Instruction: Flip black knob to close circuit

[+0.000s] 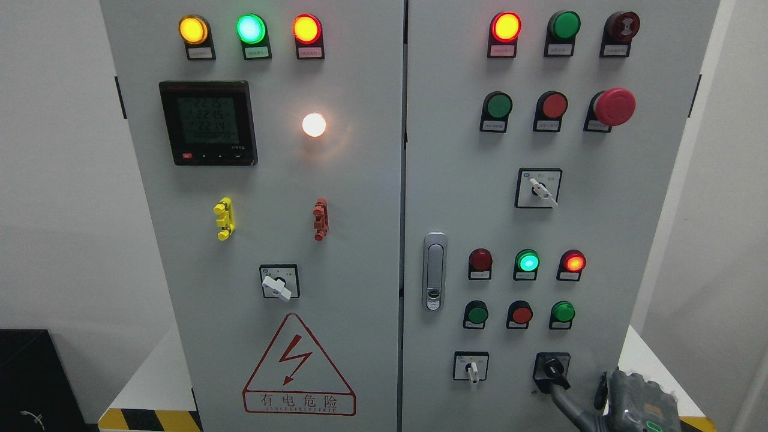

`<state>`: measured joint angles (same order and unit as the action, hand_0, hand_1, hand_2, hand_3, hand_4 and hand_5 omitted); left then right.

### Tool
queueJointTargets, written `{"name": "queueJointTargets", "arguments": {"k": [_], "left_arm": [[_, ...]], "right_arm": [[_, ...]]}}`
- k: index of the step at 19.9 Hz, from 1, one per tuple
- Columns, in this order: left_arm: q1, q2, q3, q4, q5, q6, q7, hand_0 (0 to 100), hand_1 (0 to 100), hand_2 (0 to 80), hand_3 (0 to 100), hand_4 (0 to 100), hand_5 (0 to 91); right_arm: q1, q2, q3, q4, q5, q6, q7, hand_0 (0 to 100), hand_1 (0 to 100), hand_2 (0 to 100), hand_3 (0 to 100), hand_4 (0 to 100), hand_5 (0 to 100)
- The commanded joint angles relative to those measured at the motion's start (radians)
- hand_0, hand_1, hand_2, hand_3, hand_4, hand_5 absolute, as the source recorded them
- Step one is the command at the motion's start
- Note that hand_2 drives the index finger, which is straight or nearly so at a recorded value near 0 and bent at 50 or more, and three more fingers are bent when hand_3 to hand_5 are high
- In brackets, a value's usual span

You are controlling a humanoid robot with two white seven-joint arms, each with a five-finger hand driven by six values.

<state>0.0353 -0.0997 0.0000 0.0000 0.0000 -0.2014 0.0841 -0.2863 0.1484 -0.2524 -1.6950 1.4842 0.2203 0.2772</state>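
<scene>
The black knob [552, 370] sits in a square plate at the lower right of the grey cabinet's right door [456, 180], its lever pointing down and to the right. My right hand [573, 399] comes up from the bottom right corner. A long grey finger [561, 399] lies against the underside of the knob, and the hand closes on it. The hand's grey body [636, 402] stays low beside the door. My left hand does not show.
A white selector switch [473, 367] sits left of the black knob, and another [540, 189] higher up. Rows of lamps and push buttons [521, 314] lie above the knob, with a red mushroom stop button [613, 107] at the top. The door handle [434, 271] is at the middle.
</scene>
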Motion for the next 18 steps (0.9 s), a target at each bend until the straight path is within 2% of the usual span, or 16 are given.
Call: {"name": "queueJointTargets", "arguments": {"k": [1, 18], "left_arm": [[0.0, 0.0, -0.02, 0.023, -0.021, 0.0, 0.0, 0, 0, 0.0, 0, 0, 0.0], [0.0, 0.0, -0.021, 0.021, -0.021, 0.0, 0.0, 0, 0, 0.0, 0, 0, 0.0]], "right_arm": [[0.001, 0.0, -0.001, -0.003, -0.002, 0.001, 0.002, 0, 6, 71, 94, 77, 73], [0.015, 0.0, 0.016, -0.015, -0.008, 0.002, -0.003, 0, 6, 71, 94, 77, 73]]}}
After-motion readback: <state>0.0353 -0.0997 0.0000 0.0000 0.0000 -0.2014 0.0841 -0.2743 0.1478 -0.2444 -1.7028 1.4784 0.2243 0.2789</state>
